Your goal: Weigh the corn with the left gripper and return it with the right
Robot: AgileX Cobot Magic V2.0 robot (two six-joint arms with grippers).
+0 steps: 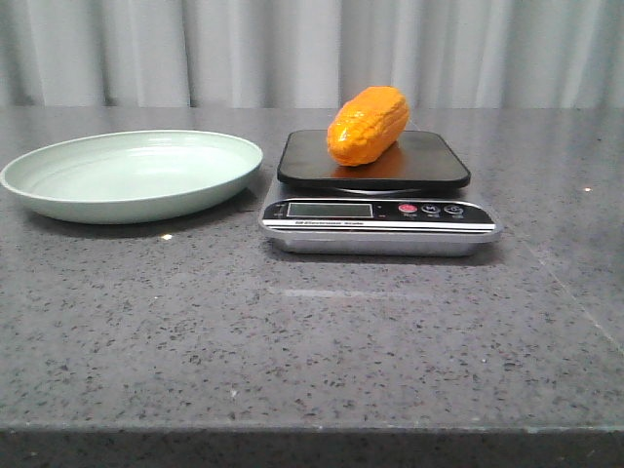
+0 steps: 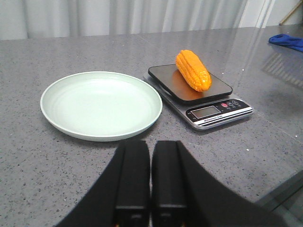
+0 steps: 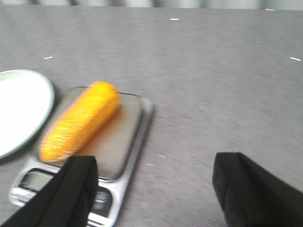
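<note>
You see the corn (image 1: 368,126), glossy orange-yellow with bumpy kernel rows, lying on its side on the scale (image 1: 375,212), ahead of the shut left gripper (image 2: 150,177), untouched by either claw.

- Short glossy plastic corn cob (image 1: 368,126): orange-yellow, rows of bumpy kernels.
- Flat kitchen scale (image 1: 378,210): black glossy platform, silver body, grey display, one red button.
- Shallow round plate (image 1: 132,175), left of frame: pale mint green.
- Stone worktop (image 1: 312,331): dark grey, finely speckled.
- Folded curtain (image 1: 312,49), top: pale grey.
- Tapered fingers (image 2: 132,184): matte black.
</note>
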